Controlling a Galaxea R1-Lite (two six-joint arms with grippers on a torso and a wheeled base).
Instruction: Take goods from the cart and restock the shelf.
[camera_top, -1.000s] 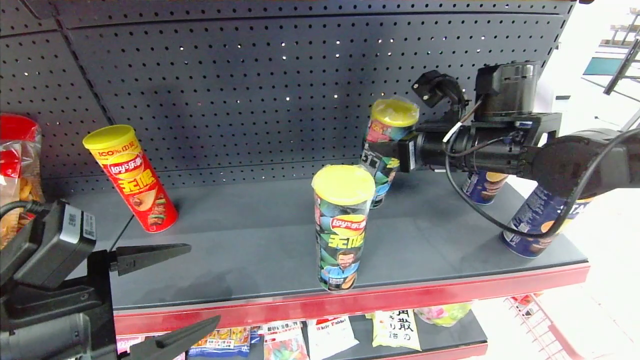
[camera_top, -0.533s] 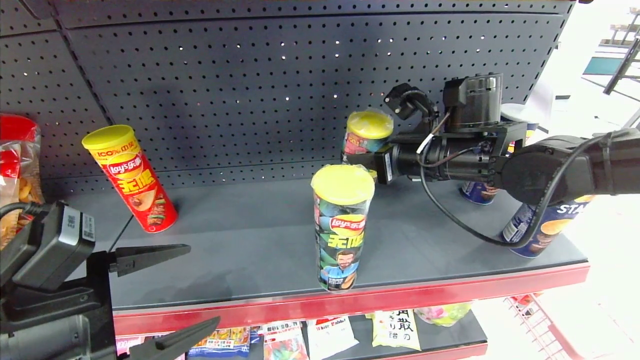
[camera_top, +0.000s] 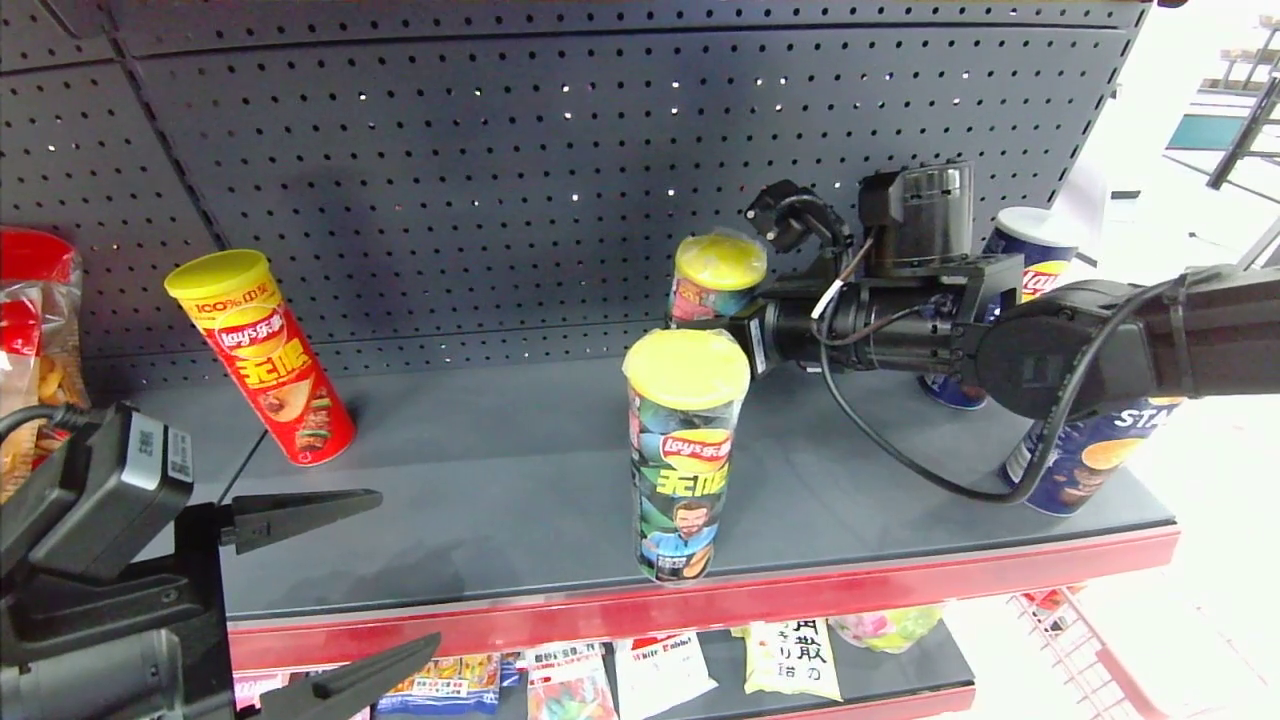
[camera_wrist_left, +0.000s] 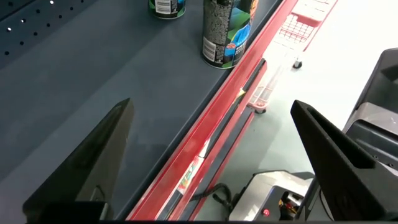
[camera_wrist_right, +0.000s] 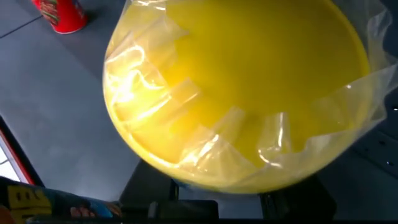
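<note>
Dark grey metal shelf (camera_top: 500, 480) | your left gripper (camera_top: 409, 565) spread, empty, at its front edge | right gripper (camera_top: 727, 322) clenched on the yellow-lidded cardboard crisp tube (camera_top: 716, 268) at the back, just behind the front green-printed tube (camera_top: 686, 470) | risk: releasing tilted or brushing that neighbour could topple both.

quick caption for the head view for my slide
Right gripper holds a yellow-lidded chip can behind the front can on the shelf; left gripper open nearby.

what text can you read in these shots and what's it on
"100%", "Lay's", "无限": red can
"Lay's", "无限": front can
"STA", rest hidden: blue can
"White Rabbit": white packet
held can, rear blue can, other packets: too small or blurred
</note>
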